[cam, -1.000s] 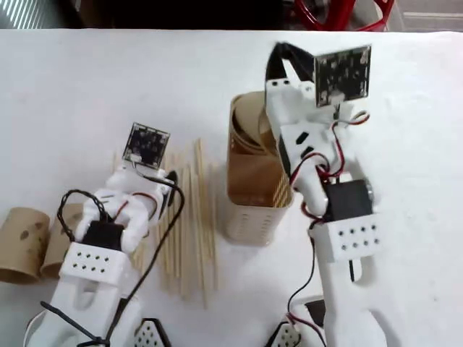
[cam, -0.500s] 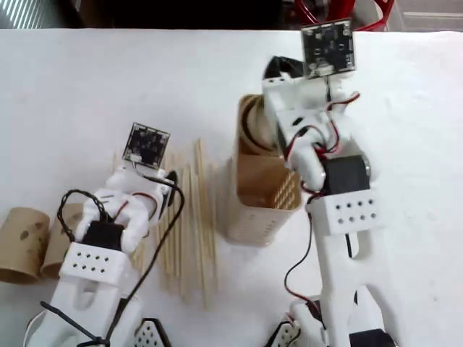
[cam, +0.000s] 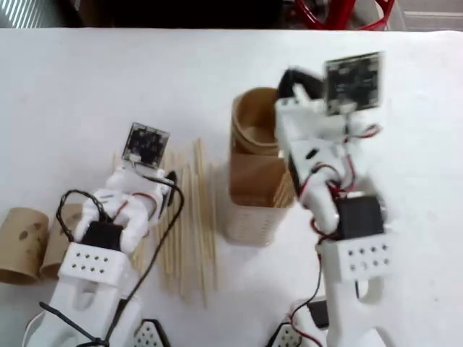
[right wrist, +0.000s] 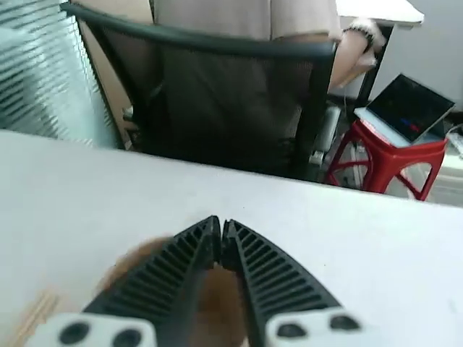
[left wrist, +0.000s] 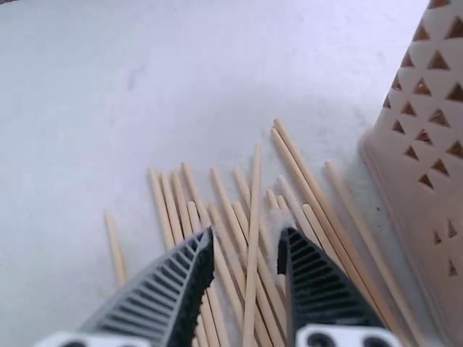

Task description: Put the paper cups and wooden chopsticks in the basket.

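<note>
Several wooden chopsticks (cam: 189, 217) lie in a loose bundle on the white table, left of the beige perforated basket (cam: 249, 220). My left gripper (left wrist: 246, 242) hangs low over them, open, with one chopstick (left wrist: 253, 217) running between its fingers. Brown paper cups (cam: 255, 119) sit nested in the basket's far end. Two more paper cups (cam: 22, 244) lie on their sides at the table's left edge, beside the left arm. My right gripper (right wrist: 219, 225) is shut with nothing between its jaws, raised by the basket's far right corner, a brown cup blurred beneath it.
The basket's wall (left wrist: 427, 166) stands close to the right of the chopsticks. An office chair (right wrist: 231, 94) and a red stool (right wrist: 391, 159) stand beyond the table's far edge. Open tabletop lies at the far left and at the right.
The right arm has swung back and then rightward above the basket, now leaning off its right side. The left arm has kept still over the chopsticks.
</note>
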Controlling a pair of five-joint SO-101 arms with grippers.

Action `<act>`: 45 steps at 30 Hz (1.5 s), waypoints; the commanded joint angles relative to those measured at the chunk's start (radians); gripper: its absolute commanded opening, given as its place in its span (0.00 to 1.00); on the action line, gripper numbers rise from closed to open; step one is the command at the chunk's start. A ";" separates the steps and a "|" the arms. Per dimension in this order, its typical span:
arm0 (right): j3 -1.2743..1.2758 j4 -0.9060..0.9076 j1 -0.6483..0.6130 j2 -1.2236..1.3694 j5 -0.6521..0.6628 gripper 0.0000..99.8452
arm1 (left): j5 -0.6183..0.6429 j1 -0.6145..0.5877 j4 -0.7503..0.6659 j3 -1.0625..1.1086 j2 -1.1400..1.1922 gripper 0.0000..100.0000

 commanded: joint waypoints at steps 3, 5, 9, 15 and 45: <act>0.336 -0.232 -0.030 -0.022 0.003 0.02 | -0.006 0.002 -0.002 -0.005 0.004 0.15; 0.425 -0.306 -0.024 -0.024 0.003 0.02 | -0.006 0.002 -0.002 -0.005 0.004 0.15; 0.482 -0.323 0.022 -0.042 0.003 0.02 | -0.006 0.002 0.000 -0.005 0.004 0.15; 0.410 -0.193 0.162 -0.294 0.003 0.02 | -0.006 0.001 -0.015 0.011 -0.002 0.15; 1.151 0.317 0.493 -1.017 0.003 0.02 | -0.005 -0.136 -0.080 0.012 -0.004 0.15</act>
